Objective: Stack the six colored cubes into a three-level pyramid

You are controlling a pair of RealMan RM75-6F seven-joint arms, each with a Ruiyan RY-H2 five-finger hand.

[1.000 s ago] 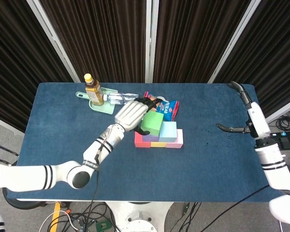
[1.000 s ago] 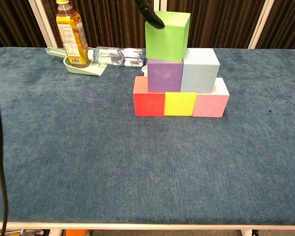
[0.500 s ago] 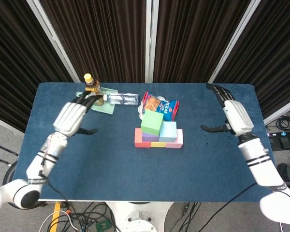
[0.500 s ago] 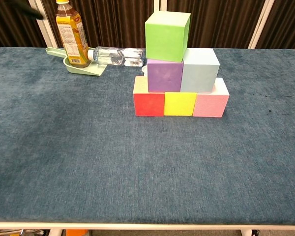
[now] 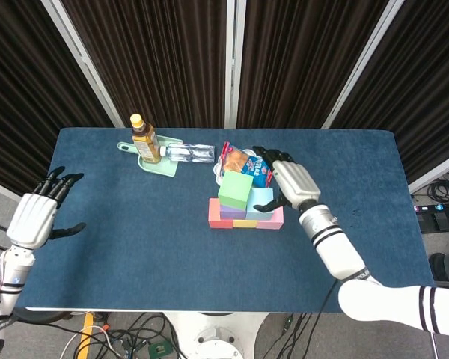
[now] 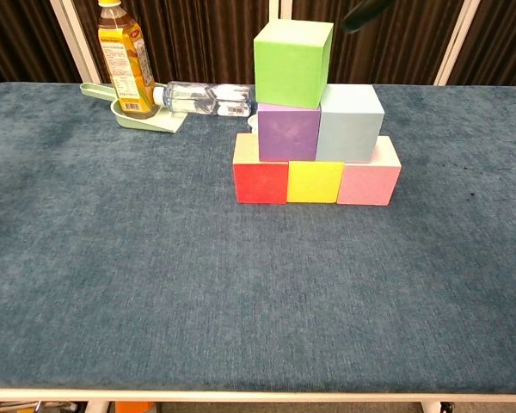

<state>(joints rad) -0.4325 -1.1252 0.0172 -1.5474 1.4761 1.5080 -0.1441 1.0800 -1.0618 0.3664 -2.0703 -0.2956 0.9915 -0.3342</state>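
A: Looking at the stack mid-frame: red cube point(image 6: 260, 181), yellow cube point(image 6: 315, 181) and pink cube point(image 6: 369, 182) in a row, purple cube point(image 6: 287, 133) and light blue cube point(image 6: 350, 125) on them, green cube point(image 6: 292, 64) on top.

B: Centred?

A: No. In the chest view the green one sits mostly over purple, off to the left and slightly twisted, only just reaching light blue.

B: Hands?

A: Right hand point(image 5: 294, 185) is just right of the pile in the head view, fingers spread, holding nothing. Whether a fingertip touches light blue, I can't tell. Left hand point(image 5: 34, 218) is at the far left edge, open and empty, well apart from everything.

B: Risk?

A: My guess: a nudge to centre the green cube drags it off, or a finger clips light blue and shifts the middle row. The snack bag point(image 5: 248, 162) is just behind the pile; the bottle point(image 6: 127, 61) and the clear bottle point(image 6: 199, 96) are upper left, out of the way.
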